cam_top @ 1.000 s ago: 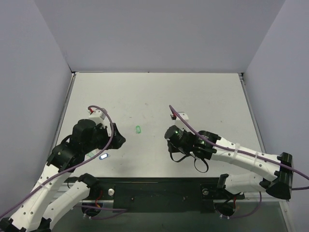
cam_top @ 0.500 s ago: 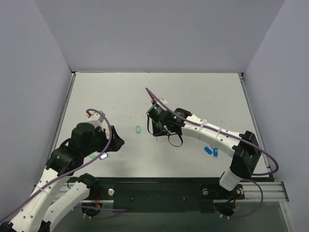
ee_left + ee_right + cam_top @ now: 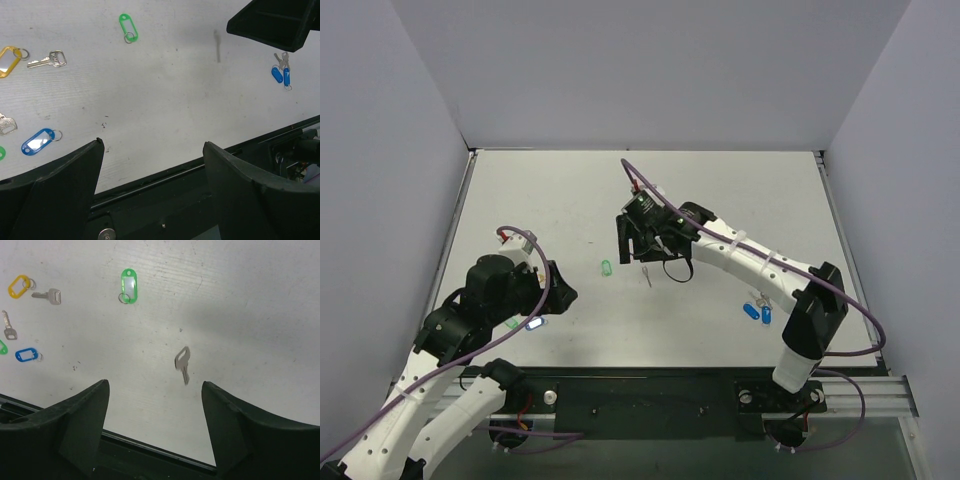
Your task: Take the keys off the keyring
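Note:
The keyring, a small green tag point(image 3: 606, 268) with a thin metal ring, lies flat on the table with nothing hooked on it point(image 3: 128, 286) point(image 3: 128, 26). A plain silver key point(image 3: 182, 364) shows slightly blurred just beyond my right fingers, apart from the tag and touching neither finger; from above, the key point(image 3: 646, 275) is right of the tag. My right gripper point(image 3: 632, 245) point(image 3: 155, 383) hangs open and empty above that spot. My left gripper point(image 3: 563, 295) point(image 3: 153, 145) is open and empty near the front left.
Left of the green tag lie a yellow tag point(image 3: 20, 286), a loose key point(image 3: 49, 296), another key point(image 3: 7, 325) and a blue tag point(image 3: 26, 355). Two blue tags with keys point(image 3: 758, 311) lie at the right. The black front rail point(image 3: 650, 395) runs along the near edge.
My right arm swung from the near middle toward the back left, beside the green tag, and its jaws went from shut to open. The key now shows free below it. The left arm barely moved.

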`<state>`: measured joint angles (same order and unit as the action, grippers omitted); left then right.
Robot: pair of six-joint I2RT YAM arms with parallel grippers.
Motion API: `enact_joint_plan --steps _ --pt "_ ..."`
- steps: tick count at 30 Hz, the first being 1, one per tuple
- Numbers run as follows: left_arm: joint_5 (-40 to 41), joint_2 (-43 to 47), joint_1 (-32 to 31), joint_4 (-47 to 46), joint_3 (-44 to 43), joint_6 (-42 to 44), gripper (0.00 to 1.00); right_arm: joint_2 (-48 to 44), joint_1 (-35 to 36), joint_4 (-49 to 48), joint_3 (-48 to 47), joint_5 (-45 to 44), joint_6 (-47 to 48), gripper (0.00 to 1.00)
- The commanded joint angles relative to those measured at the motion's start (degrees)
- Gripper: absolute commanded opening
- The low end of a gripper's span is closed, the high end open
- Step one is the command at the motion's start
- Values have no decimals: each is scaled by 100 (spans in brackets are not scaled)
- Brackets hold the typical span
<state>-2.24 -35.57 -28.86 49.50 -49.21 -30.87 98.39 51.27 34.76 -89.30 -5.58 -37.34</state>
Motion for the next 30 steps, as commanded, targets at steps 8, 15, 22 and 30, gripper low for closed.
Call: enact_joint_plan --steps 8,15,22,30 --pt "-49 -2 30 -89 -27 11 91 -548 -108 347 246 -399 96 82" --pt "-83 -38 38 -89 -27 11 91 -1461 -55 286 834 -636 166 82" --pt "-145 -64 118 -116 -18 29 91 -2719 -20 171 1546 -1259 271 82" --pt "-145 -81 170 -116 -10 37 92 -4371 -29 153 2213 -2007 456 82"
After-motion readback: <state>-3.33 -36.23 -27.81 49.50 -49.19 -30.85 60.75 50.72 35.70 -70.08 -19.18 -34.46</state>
